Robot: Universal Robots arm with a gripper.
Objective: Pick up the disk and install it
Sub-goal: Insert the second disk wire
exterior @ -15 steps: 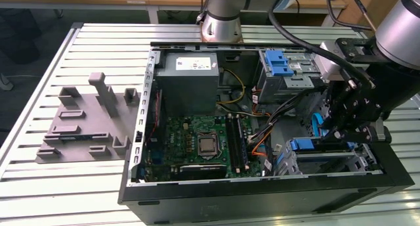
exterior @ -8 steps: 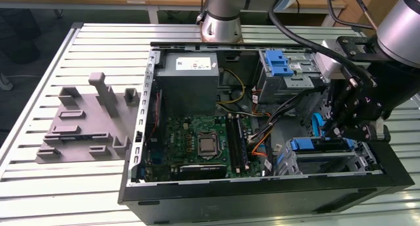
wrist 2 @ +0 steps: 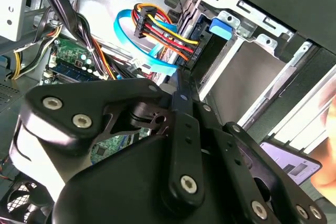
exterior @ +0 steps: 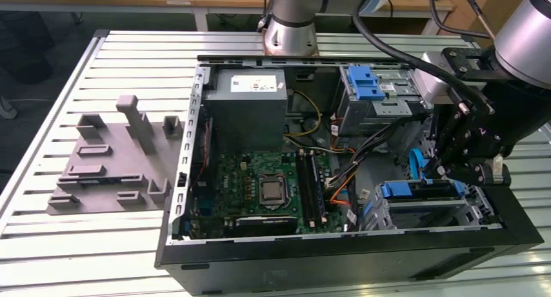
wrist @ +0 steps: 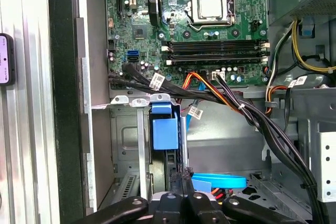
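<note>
One disk point(exterior: 422, 190) matters here, and it sits on edge inside the drive cage point(exterior: 482, 210) at the corner of the open computer case point(exterior: 344, 258), on the exterior view's right. Its blue carrier frame point(wrist: 165, 129) faces up, out of the open side of the case.

My tool point(wrist: 184, 182) hangs inside the case just beside that blue frame. In both wrist views its fingers point(wrist 2: 181, 95) are drawn together to a narrow tip with nothing between them. I cannot tell whether the tip touches the carrier.

A bundle of red, yellow and black cables point(wrist 2: 163, 30) and a flat blue ribbon point(wrist 2: 136, 38) run close to the cage mouth.

I judge the disk to be dense and rigid, heavy for its size, with slick bare metal faces. It would not take knocks or twisting well. The plastic carrier is the softer, grippier part, so I would hold it by the blue frame's edges or press on the blue tab. I would keep off the metal faces and the connector end, and clear of the cables.
</note>
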